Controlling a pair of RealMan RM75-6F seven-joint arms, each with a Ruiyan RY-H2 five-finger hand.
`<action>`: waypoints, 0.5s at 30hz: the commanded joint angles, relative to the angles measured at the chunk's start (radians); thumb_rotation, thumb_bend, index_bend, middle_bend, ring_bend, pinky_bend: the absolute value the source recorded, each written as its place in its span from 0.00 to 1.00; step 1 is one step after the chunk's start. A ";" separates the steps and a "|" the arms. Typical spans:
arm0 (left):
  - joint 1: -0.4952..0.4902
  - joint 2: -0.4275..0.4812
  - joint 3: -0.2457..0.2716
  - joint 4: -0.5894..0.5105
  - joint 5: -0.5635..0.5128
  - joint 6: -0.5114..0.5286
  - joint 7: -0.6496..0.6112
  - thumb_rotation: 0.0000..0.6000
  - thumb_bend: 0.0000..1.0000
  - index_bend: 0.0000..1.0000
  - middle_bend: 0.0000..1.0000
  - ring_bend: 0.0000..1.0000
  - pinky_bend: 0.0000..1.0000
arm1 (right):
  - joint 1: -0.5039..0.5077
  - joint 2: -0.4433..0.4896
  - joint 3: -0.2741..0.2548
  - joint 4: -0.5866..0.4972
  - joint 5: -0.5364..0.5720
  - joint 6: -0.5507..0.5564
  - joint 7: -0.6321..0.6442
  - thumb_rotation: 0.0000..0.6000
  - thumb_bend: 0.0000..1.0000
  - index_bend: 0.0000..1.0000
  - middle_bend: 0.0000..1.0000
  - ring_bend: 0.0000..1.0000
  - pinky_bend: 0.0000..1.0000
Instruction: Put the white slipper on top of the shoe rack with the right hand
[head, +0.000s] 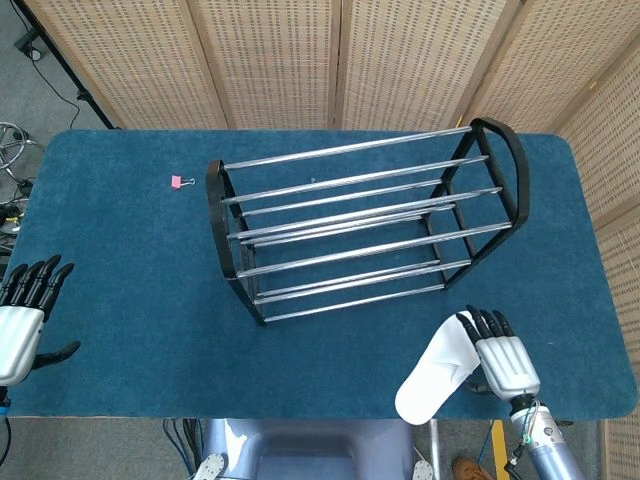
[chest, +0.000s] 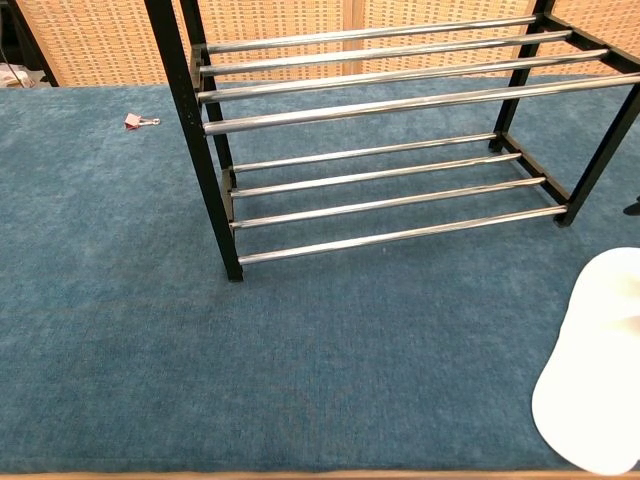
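The white slipper (head: 432, 378) lies flat at the table's front edge, right of centre, with part of it over the edge; the chest view shows it at the lower right (chest: 592, 372). My right hand (head: 503, 360) hovers at the slipper's right side, fingers spread and overlapping its far end, holding nothing; whether it touches is unclear. The black and chrome shoe rack (head: 360, 225) stands mid-table behind the slipper, its top rails bare (chest: 380, 98). My left hand (head: 22, 322) hangs open at the table's front left corner.
A small pink binder clip (head: 181, 182) lies on the blue cloth left of the rack, also visible in the chest view (chest: 138, 121). Wicker screens stand behind the table. Bare blue cloth (head: 130, 290) stretches left and in front of the rack.
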 joint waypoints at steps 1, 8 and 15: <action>0.000 0.000 0.000 0.000 -0.001 0.001 0.001 1.00 0.00 0.00 0.00 0.00 0.00 | 0.010 -0.010 0.002 -0.012 0.014 -0.003 -0.021 1.00 0.00 0.00 0.00 0.00 0.00; 0.002 0.000 0.000 -0.002 -0.004 0.001 0.004 1.00 0.00 0.00 0.00 0.00 0.00 | 0.039 -0.039 0.008 -0.041 0.051 -0.012 -0.072 1.00 0.00 0.00 0.00 0.00 0.00; 0.002 0.001 -0.002 -0.003 -0.009 0.001 0.004 1.00 0.00 0.00 0.00 0.00 0.00 | 0.068 -0.083 0.019 -0.037 0.116 -0.015 -0.116 1.00 0.00 0.00 0.00 0.00 0.00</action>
